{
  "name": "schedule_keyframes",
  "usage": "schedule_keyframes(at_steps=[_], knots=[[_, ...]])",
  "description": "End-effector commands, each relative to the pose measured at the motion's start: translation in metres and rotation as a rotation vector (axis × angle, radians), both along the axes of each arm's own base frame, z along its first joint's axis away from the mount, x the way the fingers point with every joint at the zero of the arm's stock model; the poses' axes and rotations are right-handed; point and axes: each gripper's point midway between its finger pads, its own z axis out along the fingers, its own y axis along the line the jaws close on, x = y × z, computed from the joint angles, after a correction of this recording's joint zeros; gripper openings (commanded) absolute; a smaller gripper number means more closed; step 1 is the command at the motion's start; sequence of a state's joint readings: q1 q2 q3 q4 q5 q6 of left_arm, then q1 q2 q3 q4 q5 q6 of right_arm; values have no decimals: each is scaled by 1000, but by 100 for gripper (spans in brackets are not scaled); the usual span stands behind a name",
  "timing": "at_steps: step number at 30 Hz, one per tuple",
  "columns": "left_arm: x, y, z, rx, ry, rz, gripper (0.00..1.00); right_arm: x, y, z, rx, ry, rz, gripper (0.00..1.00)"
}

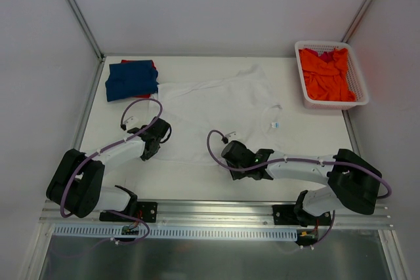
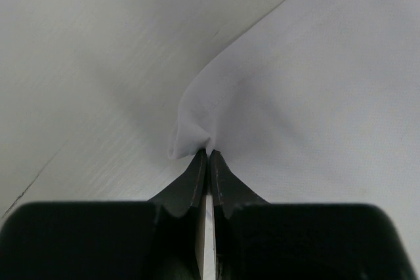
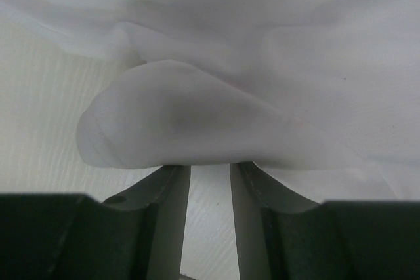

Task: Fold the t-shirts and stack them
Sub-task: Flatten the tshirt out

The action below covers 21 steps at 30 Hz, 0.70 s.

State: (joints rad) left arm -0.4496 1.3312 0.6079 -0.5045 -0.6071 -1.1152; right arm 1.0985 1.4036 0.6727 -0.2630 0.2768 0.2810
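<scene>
Left gripper [image 2: 209, 155] pinched tight on an edge of the white t-shirt [image 1: 220, 106]; right gripper [image 3: 210, 168] stands part open, a shirt fold lying across its tips.

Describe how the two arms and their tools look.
Both the left arm and right arm have white links, bulky black joints and a looping purple cable. The left tool and right tool are black, each with two flat tapering fingers.

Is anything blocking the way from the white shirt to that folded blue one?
Nothing visible does. The white t-shirt lies spread right beside the folded dark blue t-shirt, and the left claw pinches its edge.
</scene>
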Motion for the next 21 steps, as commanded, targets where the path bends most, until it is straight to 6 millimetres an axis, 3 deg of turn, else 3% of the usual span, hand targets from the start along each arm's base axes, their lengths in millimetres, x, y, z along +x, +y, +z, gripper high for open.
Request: schedule_keyframes(at_steps=[1, 14, 16, 21], knots=[[-3, 5, 3, 8, 5, 12, 0, 3, 2, 3, 35, -22, -32, 33], [-2, 5, 3, 9, 4, 9, 0, 4, -8, 10, 29, -43, -66, 5], [-2, 4, 3, 5, 3, 6, 0, 3, -13, 14, 26, -49, -77, 1], [-3, 5, 3, 5, 3, 8, 0, 8, -29, 39, 52, -120, -134, 0]])
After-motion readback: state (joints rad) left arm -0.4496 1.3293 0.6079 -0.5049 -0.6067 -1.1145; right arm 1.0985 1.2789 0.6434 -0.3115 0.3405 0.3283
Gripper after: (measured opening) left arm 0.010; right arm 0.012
